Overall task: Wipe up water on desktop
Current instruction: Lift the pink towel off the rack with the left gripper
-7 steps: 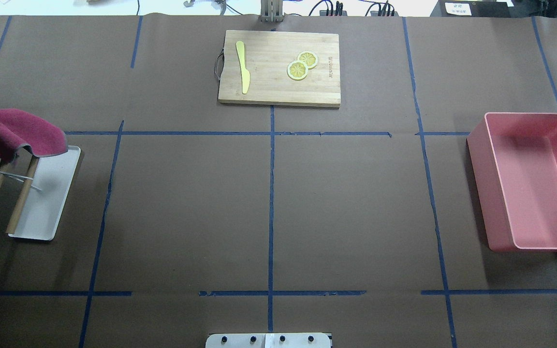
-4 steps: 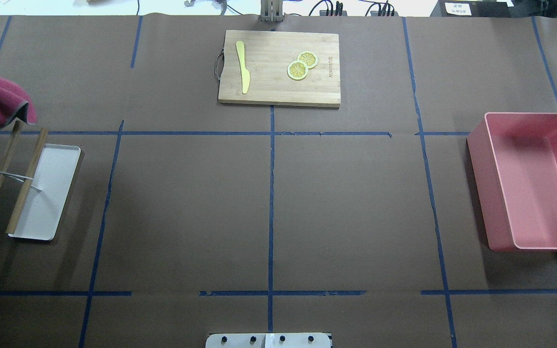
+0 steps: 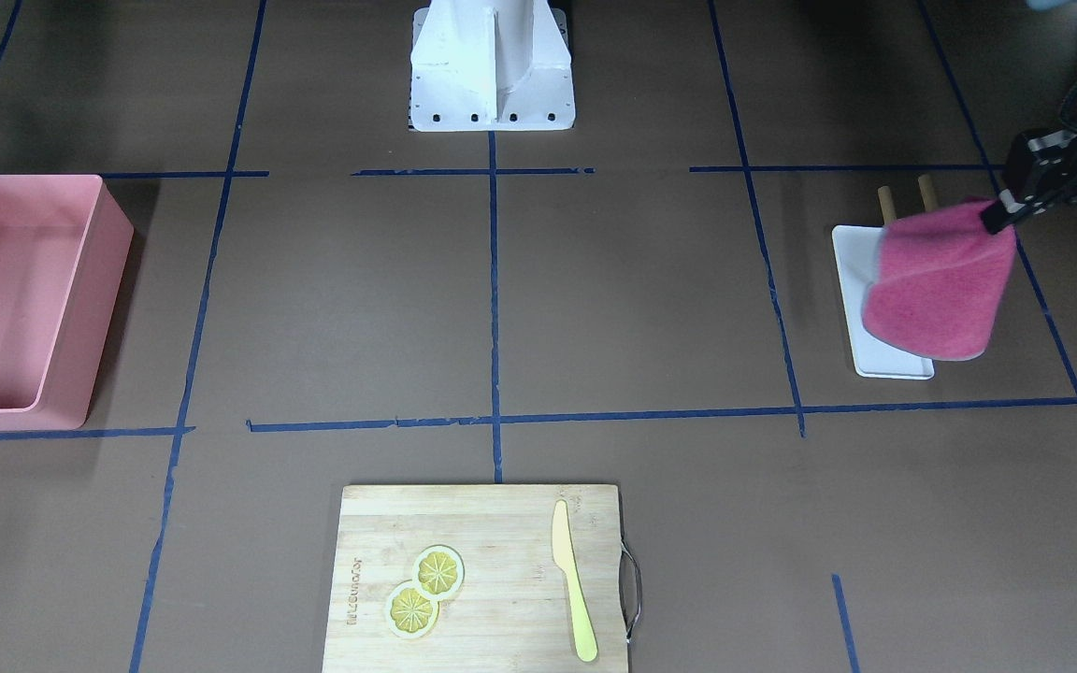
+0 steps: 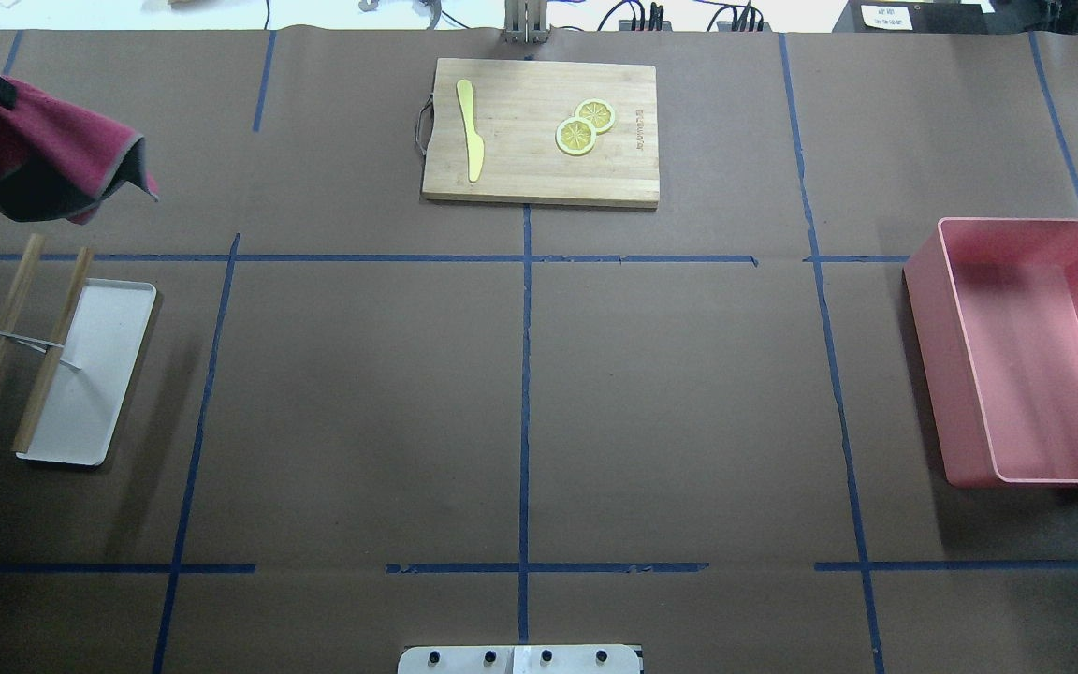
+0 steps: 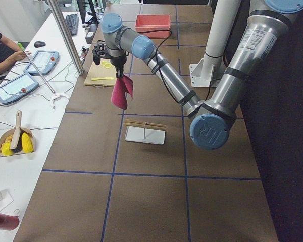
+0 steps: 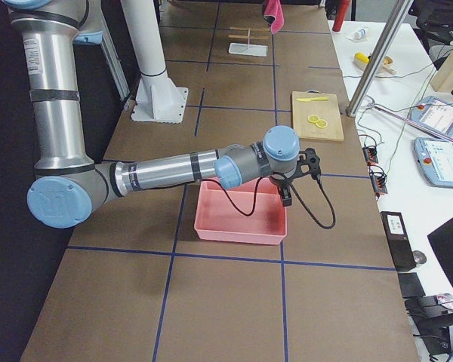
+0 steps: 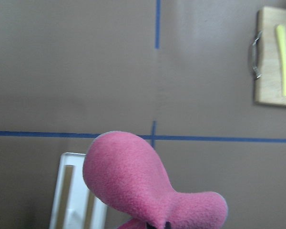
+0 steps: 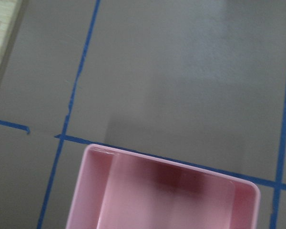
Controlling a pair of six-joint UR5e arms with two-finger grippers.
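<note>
Bamboo cutting board [image 3: 501, 561] on the desktop [image 3: 641, 299], brand mark [image 3: 352, 593] illegible.

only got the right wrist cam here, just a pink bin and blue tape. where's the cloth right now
Observer: The left gripper pinches the pink cloth by one corner. It hangs in the air over the robot's left end of the desktop.
Operator: is it touching the rack
Observer: No. The exterior left view shows a gap between it and the wooden rack, which stands on a white tray.
Operator: whats on the board at my top left
Observer: Two lemon slices and a yellow knife lie on the cutting board.
</note>
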